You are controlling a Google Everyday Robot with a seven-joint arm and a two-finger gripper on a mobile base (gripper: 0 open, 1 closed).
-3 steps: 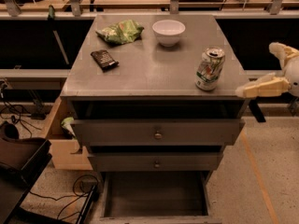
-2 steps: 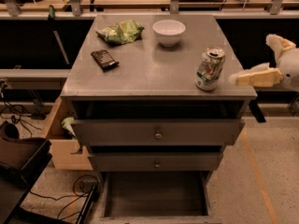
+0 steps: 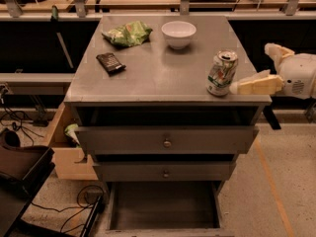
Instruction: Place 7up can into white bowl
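We hold our gripper [image 3: 253, 69], fingers [image 3: 256, 84] spread, beside the dented green-and-white metal can [image 3: 221, 73]; the far round white bowl [image 3: 178, 34] sits empty.

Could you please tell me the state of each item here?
Dented white-and-green 7up can: upright, ungrasped.
Small round white bowl: upright, empty.
Crumpled green snack bag: lying flat.
Flat black packet: lying flat.
Grey metal bottom drawer: pulled open.
Cream pincer: open, beside the can.

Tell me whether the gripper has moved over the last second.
Yes. Judged against the near corner of the table, the gripper has slid inward toward the standing 7up can; its tip is now almost at the can's side.
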